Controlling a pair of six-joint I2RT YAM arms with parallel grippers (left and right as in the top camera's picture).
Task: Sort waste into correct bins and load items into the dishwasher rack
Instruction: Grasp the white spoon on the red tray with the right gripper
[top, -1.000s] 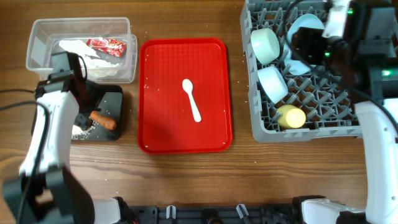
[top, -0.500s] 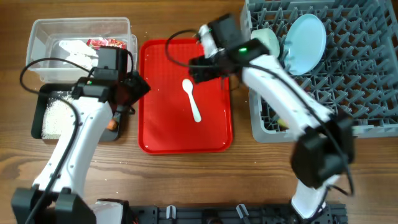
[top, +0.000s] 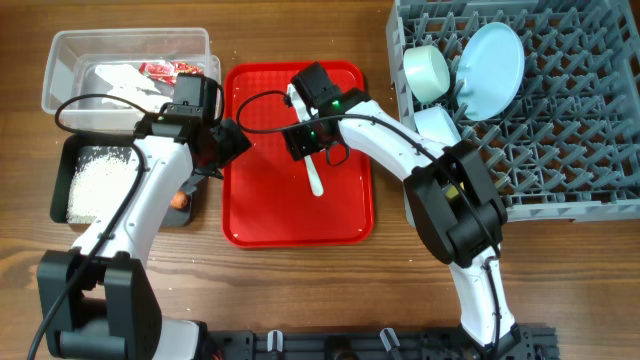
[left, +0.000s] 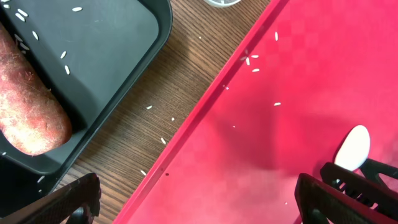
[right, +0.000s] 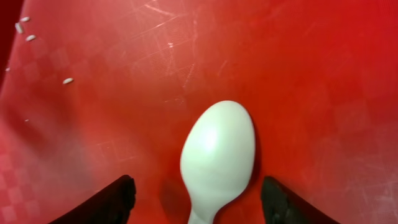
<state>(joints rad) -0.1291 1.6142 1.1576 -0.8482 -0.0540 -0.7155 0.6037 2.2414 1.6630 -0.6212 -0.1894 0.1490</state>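
White-shelled arms (top: 130, 207) have black joints (top: 193, 95), looping black cables (top: 258, 97) and black pincer fingers (right: 115, 200).

spoon (right: 219, 149) lying clear, bare tray (right: 311, 74) around

A wooden table (top: 300, 290) fills the overhead view to every edge, mid-brown with darker grain running left to right (the left wrist view shows the same grain close up, in fine dark streaks). A black rail (top: 340, 345) lines its near edge. The light is even, casting soft, short shadows.
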